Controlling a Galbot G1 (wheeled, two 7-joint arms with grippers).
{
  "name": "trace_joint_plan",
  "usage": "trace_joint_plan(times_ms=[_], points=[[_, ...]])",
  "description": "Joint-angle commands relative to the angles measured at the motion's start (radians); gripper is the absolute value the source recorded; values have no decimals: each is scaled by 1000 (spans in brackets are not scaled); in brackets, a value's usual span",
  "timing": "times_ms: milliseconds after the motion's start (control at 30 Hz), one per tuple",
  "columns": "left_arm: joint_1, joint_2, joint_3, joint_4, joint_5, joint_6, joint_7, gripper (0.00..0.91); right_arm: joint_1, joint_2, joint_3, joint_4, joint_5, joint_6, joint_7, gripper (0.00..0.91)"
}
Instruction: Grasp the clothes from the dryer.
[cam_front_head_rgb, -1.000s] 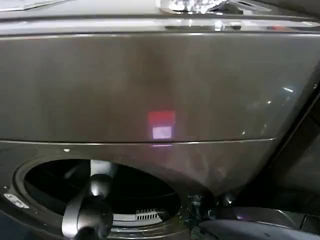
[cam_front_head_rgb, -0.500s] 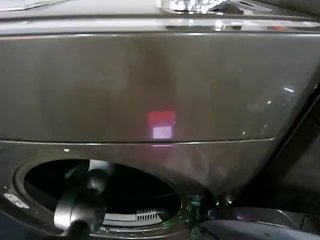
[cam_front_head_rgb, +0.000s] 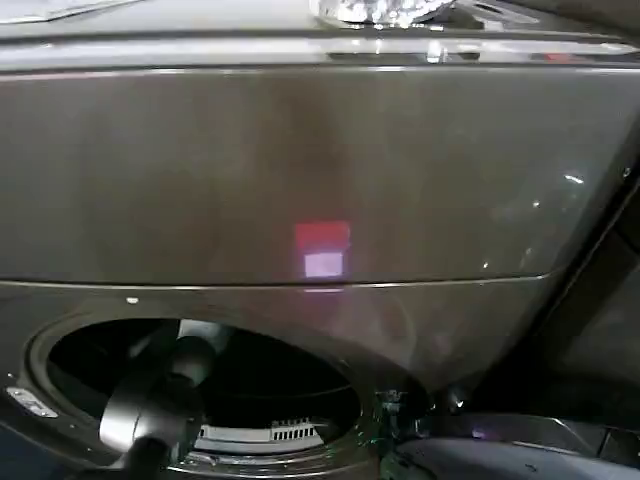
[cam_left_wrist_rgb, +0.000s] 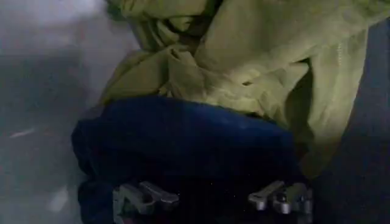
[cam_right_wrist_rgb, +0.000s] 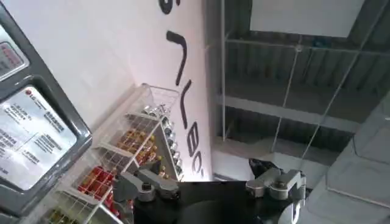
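- The clothes (cam_left_wrist_rgb: 207, 115) are a soft heap sitting inside the dryer (cam_front_head_rgb: 320, 170) drum: the lime yellow-green garment (cam_left_wrist_rgb: 244, 55) is bunched up on the far side, and the dark navy-blue garment (cam_left_wrist_rgb: 183, 146) lies on the near side, pressed right against it.
- The left hand (cam_left_wrist_rgb: 212, 199) is right at the navy piece, fingers spread apart with one on each side of the dark fabric. Can't tell whether they're actually touching it, and nothing is pinched between them.
- From the head camera, the left arm (cam_front_head_rgb: 155, 410) reaches in through the dryer's round porthole (cam_front_head_rgb: 195, 395), so that hand is inside the drum with the pile.
- The dryer's big bronze-grey front panel rises above the porthole, with a small red and white reflection (cam_front_head_rgb: 322, 248) glowing on it.
- Part of the open door (cam_front_head_rgb: 500, 455) shows low down, to the right of the porthole.
- The right hand (cam_right_wrist_rgb: 210, 184) is away from the dryer, fingers apart and holding nothing, pointing up toward a white wall and a wire rack (cam_right_wrist_rgb: 128, 164) of small red and yellow items.
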Motion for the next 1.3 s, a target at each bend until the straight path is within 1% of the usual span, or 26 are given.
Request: trace_joint_plan(times_ms=[33,200,233,267,300,333,367,933,1300], points=[[4,21,113,17,-63,49,-40,907,-2,1,0,0,1,2,-2,907],[2,26,136,19,-81,51,-40,907,-3,-1,-1,-6,0,6,-3,907],[2,30,154,19,-92,50,-40,876,-3,0,-2,-5,1,7,-3,907],[3,32,155,19,-94,46,-39,717,-3,0,-3,-6,1,8,-4,907],[2,33,156,19,-96,45,-38,296,-3,0,-3,-6,1,8,-4,907],[3,34,156,20,-96,43,-36,57,-3,-1,-3,-8,0,10,-4,907],[4,36,157,19,-97,42,-31,0,-2,-1,-3,-8,0,10,-5,907],[-1,40,168,7,-96,41,3,0,-16,2,12,-8,4,17,-11,907],[6,44,156,-15,-103,102,-17,0,-20,0,13,-8,9,17,-12,907]])
